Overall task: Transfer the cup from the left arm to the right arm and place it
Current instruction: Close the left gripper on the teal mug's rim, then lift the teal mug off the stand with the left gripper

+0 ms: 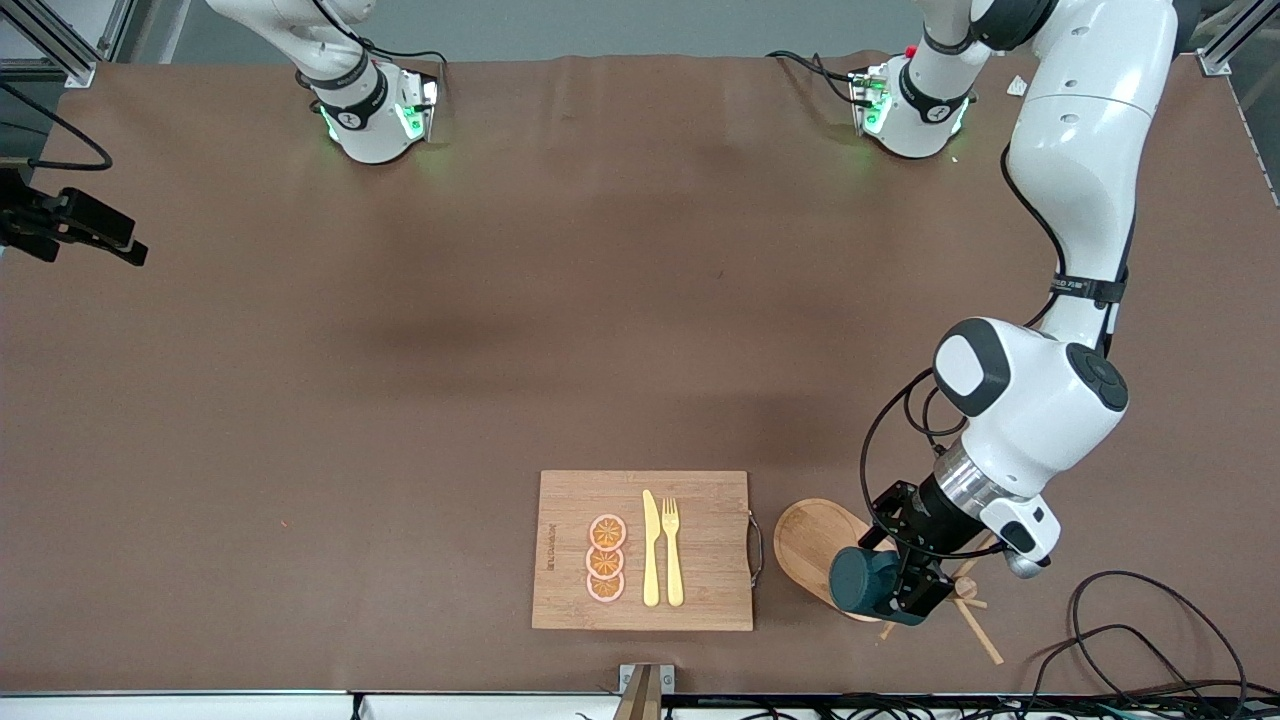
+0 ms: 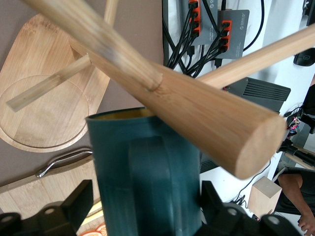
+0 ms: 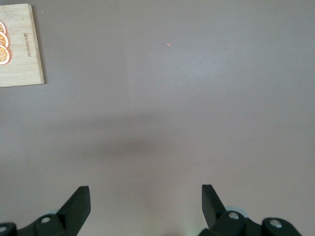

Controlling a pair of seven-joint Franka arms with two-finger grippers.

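The dark teal cup (image 1: pixel 858 583) hangs tilted at a wooden mug rack, over the edge of the rack's oval base (image 1: pixel 810 540) near the table's front edge. In the left wrist view the cup (image 2: pixel 142 157) fills the space between the fingers, its handle facing the camera and a strip of amber inside showing at the rim. The rack's thick post (image 2: pixel 197 113) and its pegs cross just above it. My left gripper (image 1: pixel 885 592) (image 2: pixel 146 196) has a finger against each side of the cup. My right gripper (image 3: pixel 145 196) waits open over bare table, nothing between its fingers.
A bamboo cutting board (image 1: pixel 700 500) lies beside the rack toward the right arm's end, carrying three orange slices (image 1: pixel 606 558), a yellow knife (image 1: pixel 651 550) and a yellow fork (image 1: pixel 672 550). Black cables (image 1: pixel 1150 630) loop by the front edge at the left arm's end.
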